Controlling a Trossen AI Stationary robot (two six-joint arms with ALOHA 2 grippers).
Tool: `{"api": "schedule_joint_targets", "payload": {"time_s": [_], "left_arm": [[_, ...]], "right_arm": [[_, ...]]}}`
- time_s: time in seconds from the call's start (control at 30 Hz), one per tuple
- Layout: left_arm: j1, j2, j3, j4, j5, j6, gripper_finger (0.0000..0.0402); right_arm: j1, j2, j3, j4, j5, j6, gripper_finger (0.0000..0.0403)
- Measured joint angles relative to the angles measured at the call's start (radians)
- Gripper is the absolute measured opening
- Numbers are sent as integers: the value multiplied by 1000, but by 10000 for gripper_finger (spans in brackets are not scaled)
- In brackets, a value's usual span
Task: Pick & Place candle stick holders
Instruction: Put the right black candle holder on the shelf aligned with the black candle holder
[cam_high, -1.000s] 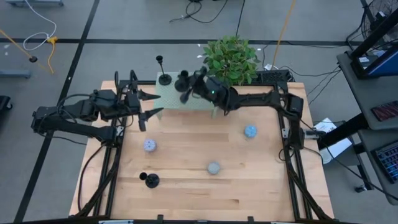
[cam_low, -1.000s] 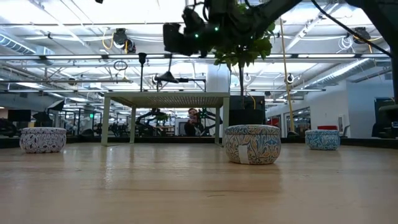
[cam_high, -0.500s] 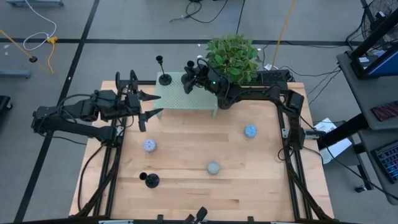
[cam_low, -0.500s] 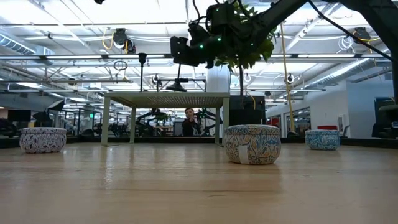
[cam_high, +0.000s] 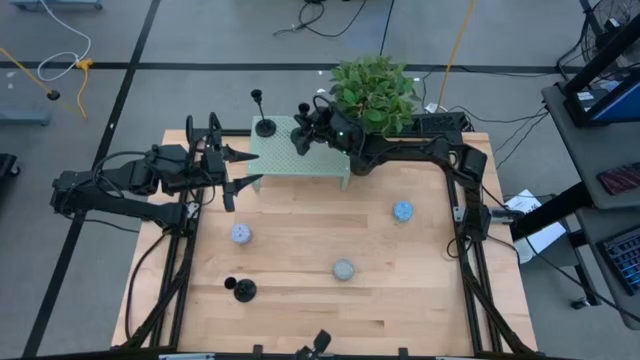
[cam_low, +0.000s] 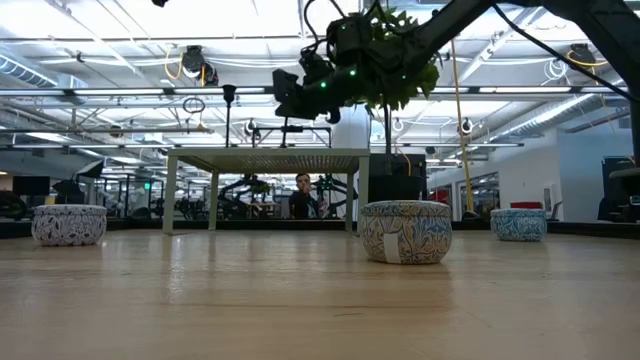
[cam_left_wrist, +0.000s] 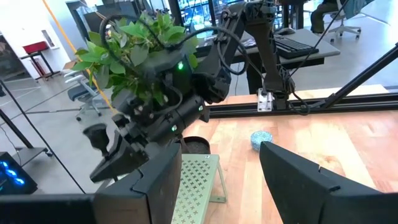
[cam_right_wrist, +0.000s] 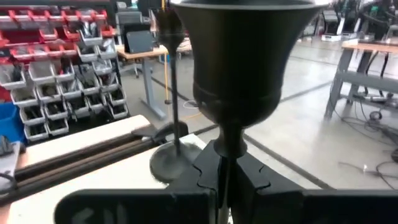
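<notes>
My right gripper (cam_high: 301, 137) is shut on a matte-black candle stick holder (cam_right_wrist: 249, 56) above the pale green perforated stand (cam_high: 300, 155) at the table's far side. A second holder (cam_high: 263, 125) stands on its disc base at the stand's far left corner; it also shows behind the held one in the right wrist view (cam_right_wrist: 174, 99). A third holder (cam_high: 243, 290) stands on the wood at the near left. My left gripper (cam_high: 240, 170) is open and empty just left of the stand. My right gripper pinches the holder's thin stem (cam_right_wrist: 229, 149) between its two fingers (cam_right_wrist: 205, 174), just below the cup. The cup stands upright above the fingers. The base is hidden under the gripper in this view. In the low view the holder reaches down to the stand's top (cam_low: 265, 152).
A leafy plant (cam_high: 375, 95) stands right behind the stand, close to my right arm. Three small patterned tins (cam_high: 241, 233) (cam_high: 343, 270) (cam_high: 402, 211) sit on the wooden table. A person shows in the room beyond (cam_low: 303, 195).
My right gripper, still shut on the holder, has swung toward the table's far edge over the stand and turned about; the holder has gone with it. My left arm has kept still.
</notes>
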Motion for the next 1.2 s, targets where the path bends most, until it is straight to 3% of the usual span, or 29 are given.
{"api": "schedule_joint_targets", "payload": {"time_s": [0.37,0.77,1.2], "left_arm": [[0,0,0,-32,0,-1,225],[0,2,0,-95,-1,-37,225],[0,2,-1,-274,1,-177,225]], "right_arm": [[-10,16,0,50,2,-26,11],[-18,16,0,31,-1,-41,92],[19,4,0,-143,-1,-120,157]]}}
